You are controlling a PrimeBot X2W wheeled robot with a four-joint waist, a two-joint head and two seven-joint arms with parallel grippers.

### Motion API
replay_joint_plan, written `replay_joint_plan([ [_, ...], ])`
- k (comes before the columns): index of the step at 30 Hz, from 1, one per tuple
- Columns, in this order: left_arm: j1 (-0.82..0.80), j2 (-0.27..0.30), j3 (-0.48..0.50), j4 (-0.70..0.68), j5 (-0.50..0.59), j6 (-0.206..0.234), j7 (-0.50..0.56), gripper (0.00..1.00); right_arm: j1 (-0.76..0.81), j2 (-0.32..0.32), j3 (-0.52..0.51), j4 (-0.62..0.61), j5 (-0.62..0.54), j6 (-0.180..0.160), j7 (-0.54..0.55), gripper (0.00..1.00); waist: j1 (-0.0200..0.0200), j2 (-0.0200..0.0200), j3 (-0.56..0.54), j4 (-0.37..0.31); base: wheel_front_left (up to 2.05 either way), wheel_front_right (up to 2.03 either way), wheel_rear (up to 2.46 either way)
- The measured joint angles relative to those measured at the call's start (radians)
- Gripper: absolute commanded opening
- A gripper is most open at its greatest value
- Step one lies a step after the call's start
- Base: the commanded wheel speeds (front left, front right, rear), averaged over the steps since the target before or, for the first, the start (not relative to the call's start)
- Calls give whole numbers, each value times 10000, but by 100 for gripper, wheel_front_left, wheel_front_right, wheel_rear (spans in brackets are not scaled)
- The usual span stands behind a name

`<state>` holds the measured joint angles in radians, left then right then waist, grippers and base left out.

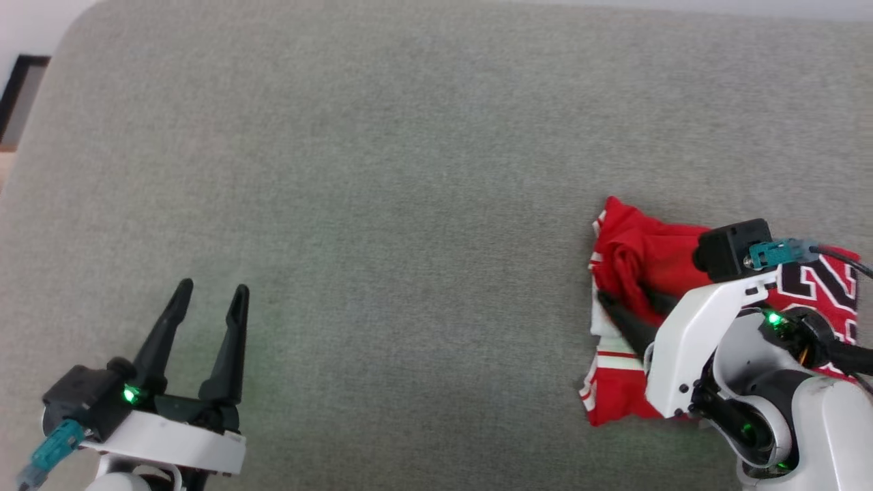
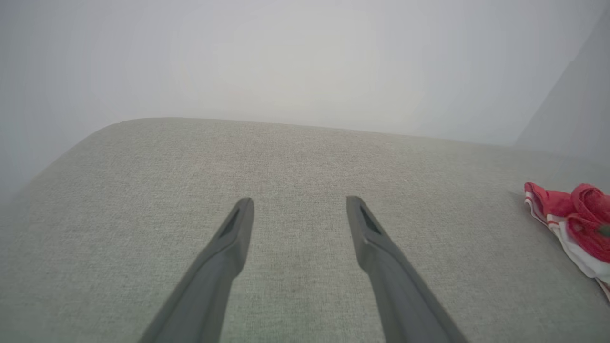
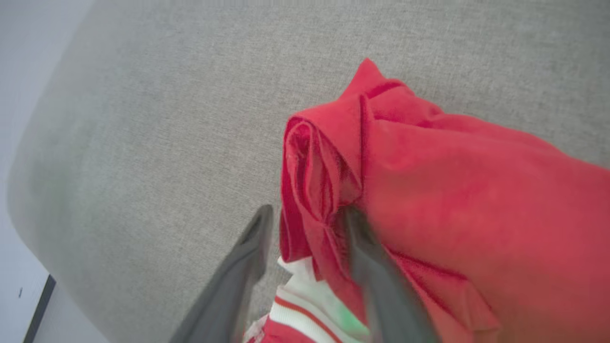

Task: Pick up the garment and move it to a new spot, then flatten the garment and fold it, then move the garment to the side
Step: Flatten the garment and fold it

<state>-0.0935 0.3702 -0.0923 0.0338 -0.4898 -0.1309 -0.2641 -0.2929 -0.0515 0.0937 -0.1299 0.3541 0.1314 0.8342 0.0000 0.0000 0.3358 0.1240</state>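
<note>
- Two grippers sit nearest in the head view. The left gripper [image 1: 212, 286] is at the lower left, its fingers spread wide with nothing between them and bare grey cushion [image 1: 409, 170] ahead.
- The right gripper [image 1: 624, 293] is at the lower right, over the shirt [image 1: 641, 252].
- The white right arm [image 1: 689, 341] covers the middle of the shirt in the head view. Black lettering [image 1: 825, 283] with a white outline peeks out past it.
- The right wrist view shows what the arm hides. The right fingers stand parted with a rolled red fold between them. One finger lies against the fold, and the other has a strip of cushion showing beside it.
- A white sleeve [image 3: 305, 305] with a red stripe lies just under those fingers.
- The left wrist view has the shirt bunched at its right edge, red over white, well apart from the left fingers.
- The shirt lies crumpled on the right side of the cushion, toward the robot.
- Farther off, the cushion runs bare to its rounded far edge.
- A pale wall [image 2: 286, 57] rises behind it in the left wrist view, and a dark frame [image 1: 17, 88] stands off the corner at the head view's upper left.
</note>
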Motion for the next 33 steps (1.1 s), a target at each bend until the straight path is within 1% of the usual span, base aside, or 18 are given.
replay_joint_plan([
  [5, 169, 69, 31, -2, 119, 0, 0, 100, 65, -21, -88, -86, 221, 0, -336, 100, 0, 0, -247, -374, 0, 0, 0],
  [8, 248, 90, 46, 42, 163, 0, 0, 100, 73, -128, -238, -136, 560, -2, -675, 100, 0, 0, -429, -627, 0, 0, 0],
  [11, 385, 81, 40, 111, 165, 0, 0, 100, 179, -378, -261, -71, 826, -2, -1206, 100, -1, 0, -625, -882, 0, 0, 0],
  [15, 455, 56, 46, 213, 192, 0, 0, 100, 285, -639, -403, 305, 1026, -2, -2347, 100, 0, 0, -880, -1230, 0, 0, 0],
  [19, 585, 42, 100, 372, 169, 0, 0, 100, 415, -780, -491, 830, 930, -2, -3714, 100, 0, 0, -1116, -1564, 0, 0, 0],
  [22, 595, 10, 174, 545, 84, 0, 0, 100, 416, -943, -483, 1210, 571, 0, -4847, 100, 0, 0, -1299, -1775, 0, 0, 0],
  [25, 639, -40, 316, 771, 56, 0, 0, 100, 438, -911, -569, 1674, 236, -2, -5869, 100, 0, 0, -1509, -1933, 0, 0, 0],
  [29, 812, -167, 447, 892, 90, 0, 0, 100, 638, -905, -717, 2167, -144, -2, -6920, 100, 0, 0, -1808, -2078, 0, 0, 0],
  [33, 1056, -276, 593, 874, 257, 0, 0, 100, 803, -1001, -752, 2295, -454, -2, -7829, 100, 0, 0, -2122, -2161, 0, 0, 0],
])
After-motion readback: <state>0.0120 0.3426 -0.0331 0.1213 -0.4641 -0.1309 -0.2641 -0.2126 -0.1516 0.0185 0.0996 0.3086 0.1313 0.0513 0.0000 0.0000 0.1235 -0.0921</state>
